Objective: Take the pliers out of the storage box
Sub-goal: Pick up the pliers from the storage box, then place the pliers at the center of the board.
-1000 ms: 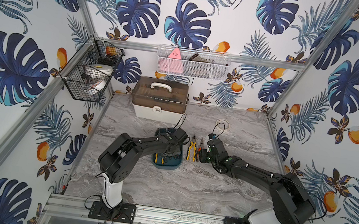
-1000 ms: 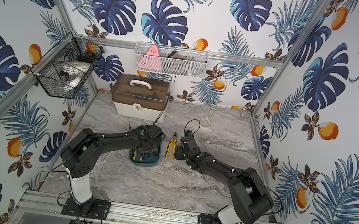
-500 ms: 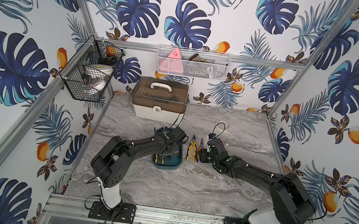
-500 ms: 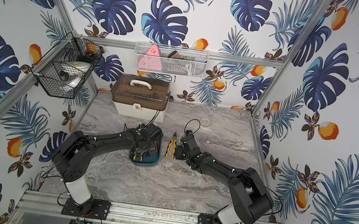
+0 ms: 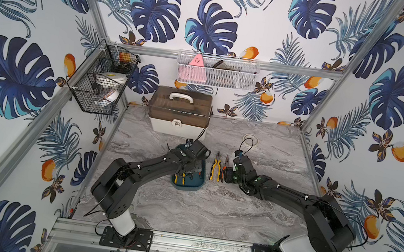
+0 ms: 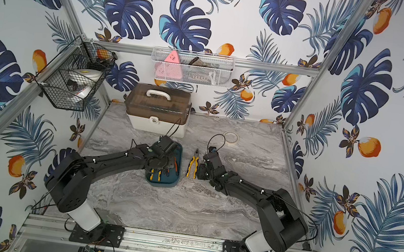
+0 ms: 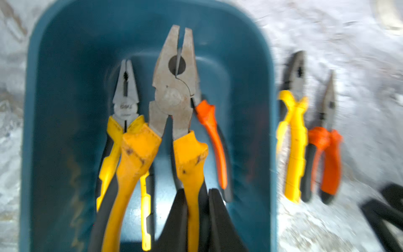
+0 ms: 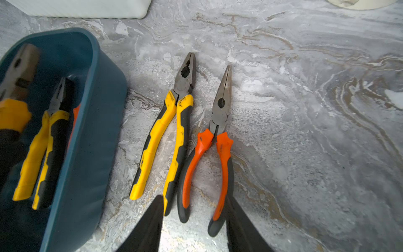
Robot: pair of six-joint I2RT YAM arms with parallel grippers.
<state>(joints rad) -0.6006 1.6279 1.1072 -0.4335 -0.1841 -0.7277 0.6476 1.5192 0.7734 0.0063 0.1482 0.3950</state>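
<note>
Left wrist view, stock as I read it.

- **Item:** box (image 7: pixel 54 87), midway between the side edges of the table (image 5: pixel 210 212), three pliers inside.
- **Item:** big pliers (image 7: pixel 174 93), left gripper (image 7: pixel 196 194) clamped on one yellow handle.
- **Items:** small yellow pliers (image 7: pixel 125 104) and orange pliers (image 7: pixel 212 135), untouched.
- **Already out, just beside the box toward the right edge:** yellow pair (image 8: pixel 172 122) and long-nose pair (image 8: pixel 220 113). The right gripper (image 8: pixel 194 229) gapes over their handle ends, holding nothing.
- **Handling, my guess:** steel, stiff, head-heavy. The rubber sleeves grip well, but a one-handle hold may swing at the pivot.
</note>
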